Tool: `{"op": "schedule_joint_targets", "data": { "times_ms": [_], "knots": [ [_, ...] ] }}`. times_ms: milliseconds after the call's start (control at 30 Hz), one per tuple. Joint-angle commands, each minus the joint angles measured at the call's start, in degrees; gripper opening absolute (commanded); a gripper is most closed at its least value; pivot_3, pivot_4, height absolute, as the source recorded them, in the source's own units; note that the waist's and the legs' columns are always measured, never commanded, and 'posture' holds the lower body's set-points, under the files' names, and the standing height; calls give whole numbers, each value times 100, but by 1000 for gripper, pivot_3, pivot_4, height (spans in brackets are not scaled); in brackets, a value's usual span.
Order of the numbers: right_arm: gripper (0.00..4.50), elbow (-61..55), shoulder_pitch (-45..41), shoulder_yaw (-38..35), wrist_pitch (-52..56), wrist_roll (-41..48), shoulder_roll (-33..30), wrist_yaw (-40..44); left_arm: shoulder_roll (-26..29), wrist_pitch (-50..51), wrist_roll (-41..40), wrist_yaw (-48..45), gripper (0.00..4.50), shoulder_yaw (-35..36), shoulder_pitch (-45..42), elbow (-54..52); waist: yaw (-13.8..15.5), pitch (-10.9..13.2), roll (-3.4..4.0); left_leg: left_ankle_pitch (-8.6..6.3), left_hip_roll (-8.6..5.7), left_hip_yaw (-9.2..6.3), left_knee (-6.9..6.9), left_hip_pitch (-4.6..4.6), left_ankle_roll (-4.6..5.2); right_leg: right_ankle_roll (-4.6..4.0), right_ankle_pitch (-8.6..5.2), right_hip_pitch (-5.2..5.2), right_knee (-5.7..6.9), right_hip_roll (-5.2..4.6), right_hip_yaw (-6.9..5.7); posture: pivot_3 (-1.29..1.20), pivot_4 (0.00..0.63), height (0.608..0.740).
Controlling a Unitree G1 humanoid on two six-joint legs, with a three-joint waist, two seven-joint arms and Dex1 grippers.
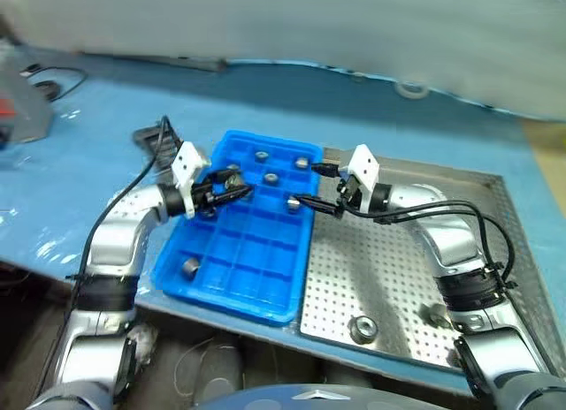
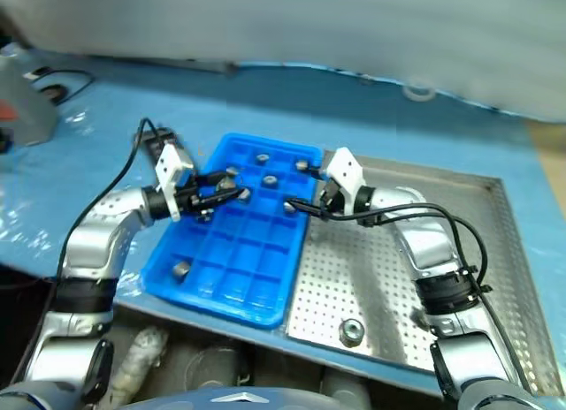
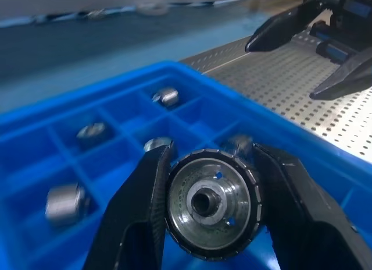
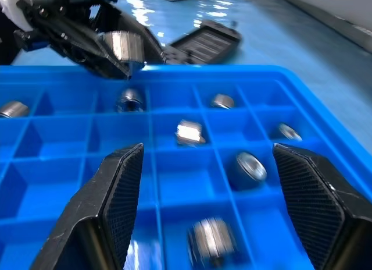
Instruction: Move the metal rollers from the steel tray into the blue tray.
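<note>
Roller [image 3: 211,210] is pinched in the left gripper [image 1: 232,191] over the blue tray [image 1: 265,291]; lower it into an empty compartment before letting go (right gripper [image 4: 209,212] spread, empty).

Bright even light, glare on the table cover [image 4: 192,14], motion blur, soft wrist-view backgrounds

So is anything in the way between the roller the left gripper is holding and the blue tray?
Nothing visible. The left gripper holds a roller right over the blue tray, with open compartments below. The open right gripper hovers off to the side.
</note>
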Motion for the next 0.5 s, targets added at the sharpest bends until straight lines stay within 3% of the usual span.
{"op": "schedule_joint_targets", "data": {
  "times_ms": [33,200,367,433,500],
  "knots": [
    [3698,261,-195,-2,-326,-66,32,202,59,380,-544,227,1870,188,373,-924,125,5,-8,0,-8,-3,4,0,0,-1,0,7,0,-3,1,236,150,740],
    [3698,332,-202,81,-436,-160,163,266,320,486,-835,251,1870,238,864,-1093,222,18,-24,15,-3,-4,-23,41,-23,-4,4,24,-10,2,16,225,150,740],
    [3698,17,127,33,-331,-177,145,185,545,304,-736,197,1870,24,989,-670,230,21,-56,96,40,1,-161,119,-133,38,20,26,-19,38,71,186,150,740],
    [3698,-86,235,11,-305,-208,131,125,547,122,-623,216,1870,-88,962,-335,223,21,-58,131,63,5,-213,138,-170,144,41,19,-29,57,79,174,150,740],
    [3698,-173,314,-23,-268,-239,125,36,501,9,-583,158,1870,-232,911,-37,200,19,-62,158,111,6,-224,139,-215,190,58,11,-37,106,84,155,150,740]
  ]
}}
